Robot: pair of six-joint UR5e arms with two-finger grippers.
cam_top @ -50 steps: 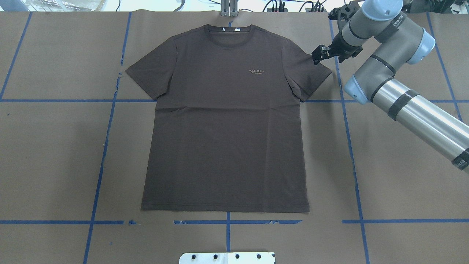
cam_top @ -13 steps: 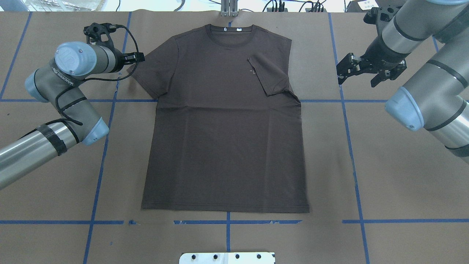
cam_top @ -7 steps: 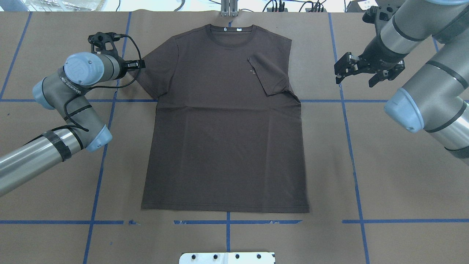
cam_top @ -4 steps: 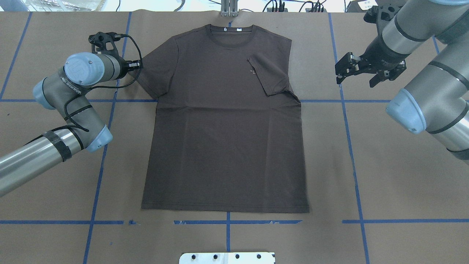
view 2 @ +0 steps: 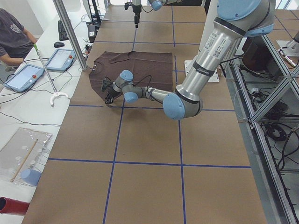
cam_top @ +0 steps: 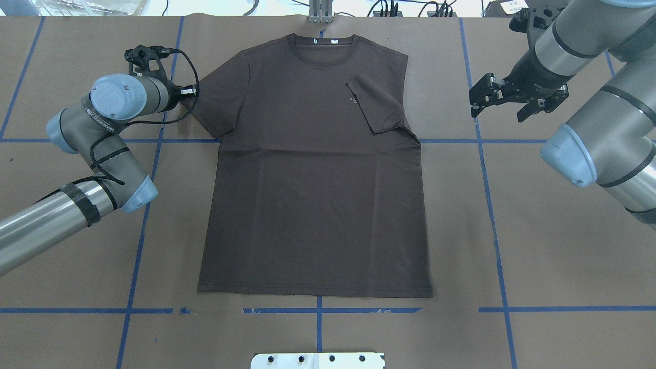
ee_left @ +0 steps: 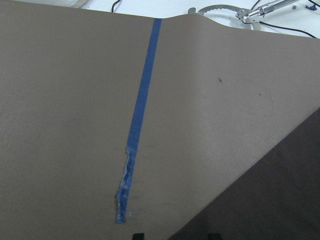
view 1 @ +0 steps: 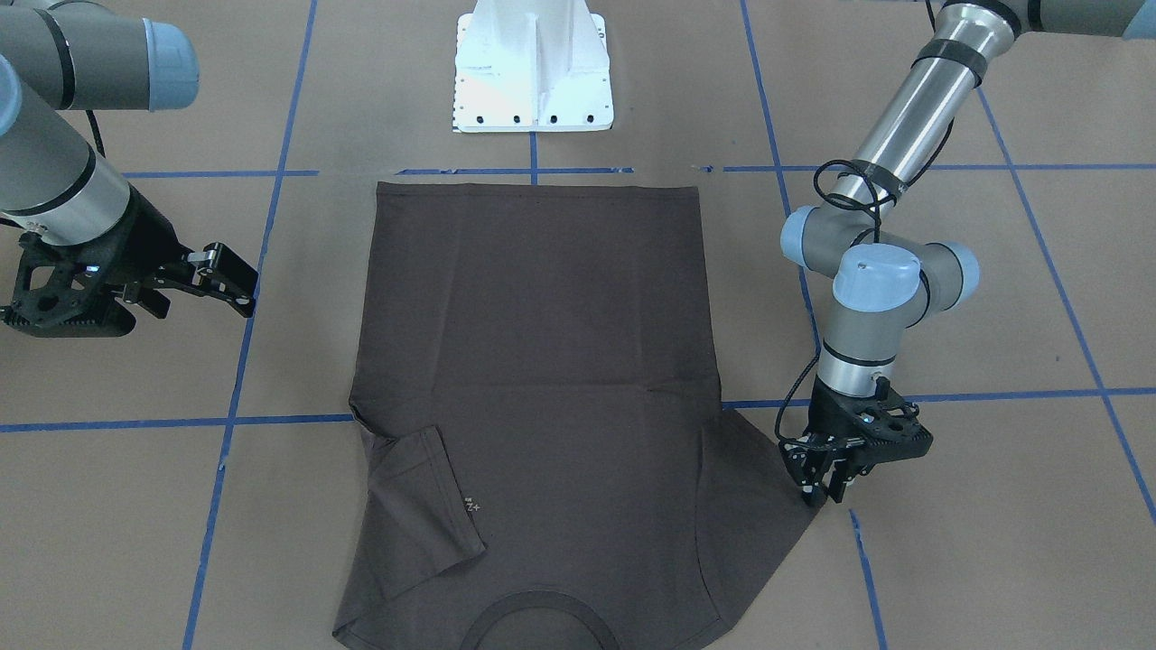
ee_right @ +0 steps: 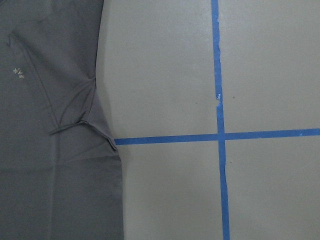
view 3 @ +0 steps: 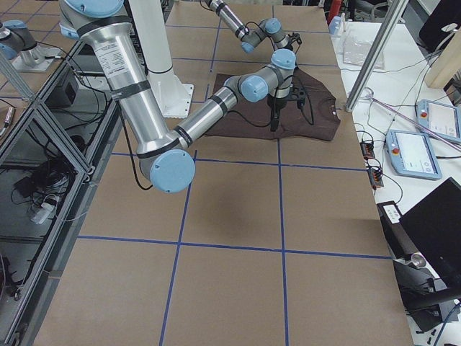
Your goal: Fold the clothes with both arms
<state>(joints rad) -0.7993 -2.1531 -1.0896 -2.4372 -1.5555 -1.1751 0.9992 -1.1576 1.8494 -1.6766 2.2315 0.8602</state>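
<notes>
One sleeve folded, the rest of the fold ahead of me.

Nearest the robot's base, the T-shirt (cam_top: 312, 205) lies face up on the desk (cam_top: 77, 256), hem and body flat and unfolded. Further out, its right sleeve (cam_top: 376, 107) is turned in over the chest, while the left sleeve (cam_top: 215, 97) is spread out, not yet folded. My left pincer (view 1: 824, 492) sits at that sleeve's tip, jaws slightly apart, apparently gripping nothing. My right pincer (cam_top: 498, 110) hovers wide open and empty beside the shirt. I judge the body folds all remain.
</notes>
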